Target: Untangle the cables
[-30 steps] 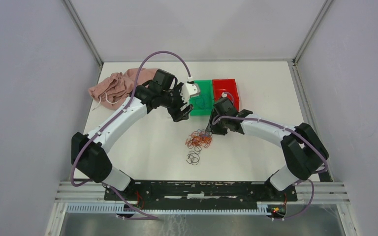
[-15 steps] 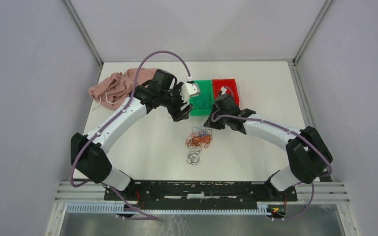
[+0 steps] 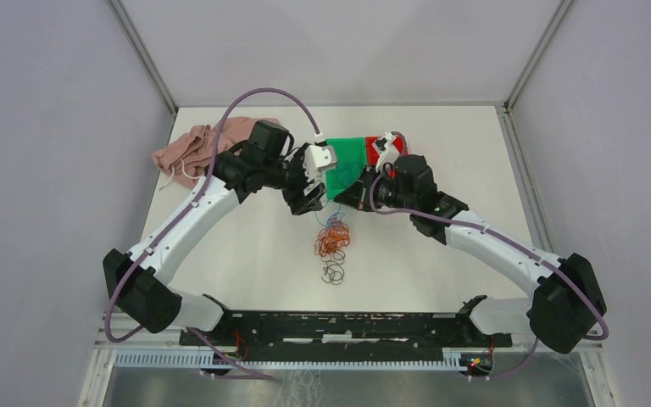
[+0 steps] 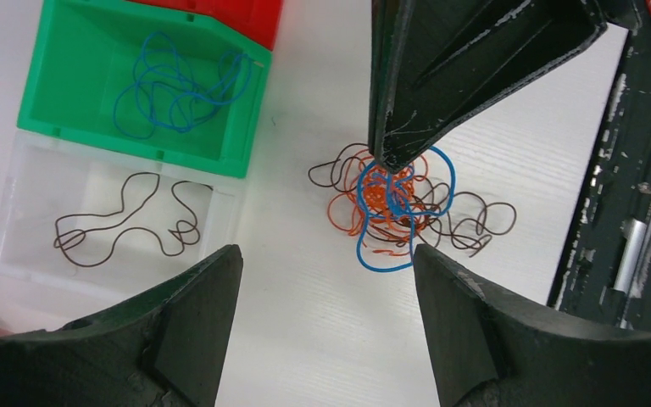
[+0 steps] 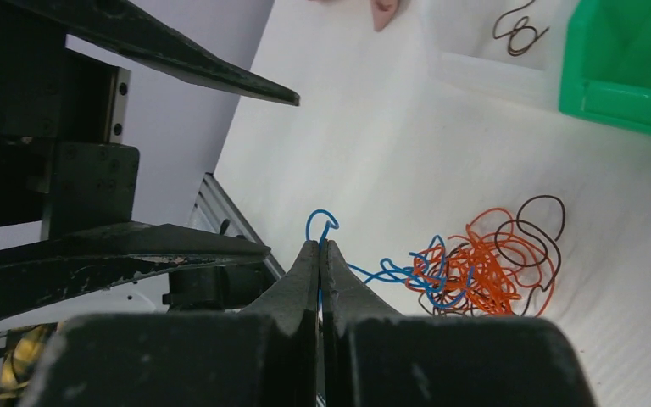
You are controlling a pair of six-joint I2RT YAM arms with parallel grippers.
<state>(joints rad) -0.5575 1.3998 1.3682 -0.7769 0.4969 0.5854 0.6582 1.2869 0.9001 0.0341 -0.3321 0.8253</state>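
Observation:
The cables are a wad of orange-red, blue and dark brown wires on the white table, also in the left wrist view and the right wrist view. My right gripper is shut on a blue wire that rises out of the wad; from above it hangs over the wad's far side. My left gripper is open and empty, raised beside the right one. A separate dark loop lies nearer the arms.
A green bin holds blue wires. A clear tray holds a brown wire. A red bin stands right of the green one. A pink cloth with a white cord lies at the far left.
My right gripper has risen and moved left and away from the arm bases, pulling a blue wire up; the wad has shifted slightly left. My left arm has drawn back a little to the left.

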